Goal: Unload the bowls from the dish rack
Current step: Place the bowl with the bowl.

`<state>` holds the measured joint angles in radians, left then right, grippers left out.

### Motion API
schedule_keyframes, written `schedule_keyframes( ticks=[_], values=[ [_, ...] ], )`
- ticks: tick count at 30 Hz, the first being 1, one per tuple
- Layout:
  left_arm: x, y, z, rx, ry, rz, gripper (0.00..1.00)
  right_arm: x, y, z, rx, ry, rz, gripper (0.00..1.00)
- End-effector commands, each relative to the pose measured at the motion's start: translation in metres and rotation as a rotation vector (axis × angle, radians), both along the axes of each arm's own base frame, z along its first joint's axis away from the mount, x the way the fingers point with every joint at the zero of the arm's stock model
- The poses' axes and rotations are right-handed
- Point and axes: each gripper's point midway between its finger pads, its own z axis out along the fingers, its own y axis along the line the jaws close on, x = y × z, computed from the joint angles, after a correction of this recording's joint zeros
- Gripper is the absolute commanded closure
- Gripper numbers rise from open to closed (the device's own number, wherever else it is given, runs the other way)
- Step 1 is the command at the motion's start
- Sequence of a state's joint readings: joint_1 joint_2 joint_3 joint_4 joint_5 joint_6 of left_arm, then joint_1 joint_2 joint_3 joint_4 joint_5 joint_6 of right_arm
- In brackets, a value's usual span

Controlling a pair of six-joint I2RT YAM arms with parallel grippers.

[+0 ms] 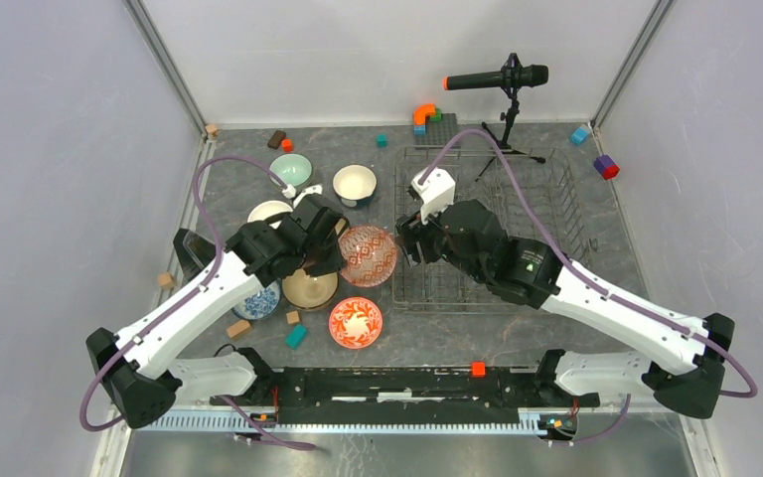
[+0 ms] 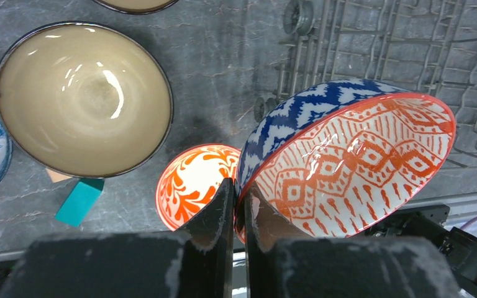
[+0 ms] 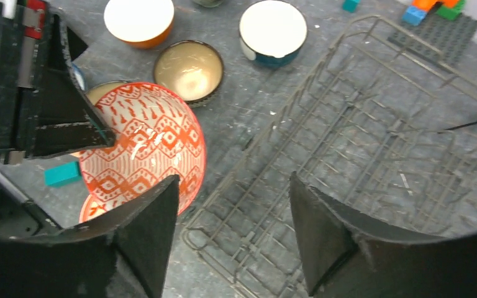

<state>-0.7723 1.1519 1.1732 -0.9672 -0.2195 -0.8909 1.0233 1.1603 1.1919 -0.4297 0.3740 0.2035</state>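
My left gripper (image 1: 338, 248) is shut on the rim of a bowl (image 1: 369, 255) with a blue-white zigzag outside and a red-white patterned inside. It holds the bowl tilted, just left of the dish rack (image 1: 502, 224). The left wrist view shows the fingers (image 2: 223, 205) pinching the rim of that bowl (image 2: 348, 155). My right gripper (image 1: 407, 246) is open and empty over the rack's left edge (image 3: 348, 149); I see no bowls in the rack. In the right wrist view the held bowl (image 3: 143, 143) shows left of my right gripper (image 3: 233, 230).
On the table left of the rack stand a pale green bowl (image 1: 290, 170), a teal bowl with a cream inside (image 1: 355, 184), an orange bowl (image 1: 269, 211), a brown-rimmed bowl (image 1: 309, 289), a blue-patterned bowl (image 1: 257, 300) and an orange floral bowl (image 1: 356, 323). Small toy blocks lie around. A microphone stand (image 1: 505, 109) is behind the rack.
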Motion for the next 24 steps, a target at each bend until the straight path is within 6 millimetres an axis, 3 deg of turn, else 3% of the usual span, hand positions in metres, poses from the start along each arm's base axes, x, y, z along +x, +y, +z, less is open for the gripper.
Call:
schedule_keyframes(
  ticks=[1, 3, 5, 17, 24],
  values=[
    [0.004, 0.001, 0.018, -0.031, -0.006, 0.037, 0.98, -0.007, 0.016, 0.002, 0.042, 0.023, 0.052, 0.4],
    [0.004, 0.0, 0.017, -0.028, 0.006, 0.028, 0.98, -0.01, 0.023, -0.006, 0.037, 0.051, 0.072, 0.49],
    [0.004, 0.0, 0.016, -0.022, 0.017, 0.019, 0.98, -0.012, 0.029, -0.012, 0.039, 0.077, 0.092, 0.52],
    [-0.002, -0.007, 0.022, -0.06, 0.046, -0.022, 0.98, -0.012, 0.045, -0.048, 0.011, 0.171, 0.097, 0.52],
    [-0.008, -0.002, 0.017, -0.061, 0.054, -0.02, 0.98, -0.006, 0.054, -0.052, 0.003, 0.182, 0.084, 0.55]
  ],
)
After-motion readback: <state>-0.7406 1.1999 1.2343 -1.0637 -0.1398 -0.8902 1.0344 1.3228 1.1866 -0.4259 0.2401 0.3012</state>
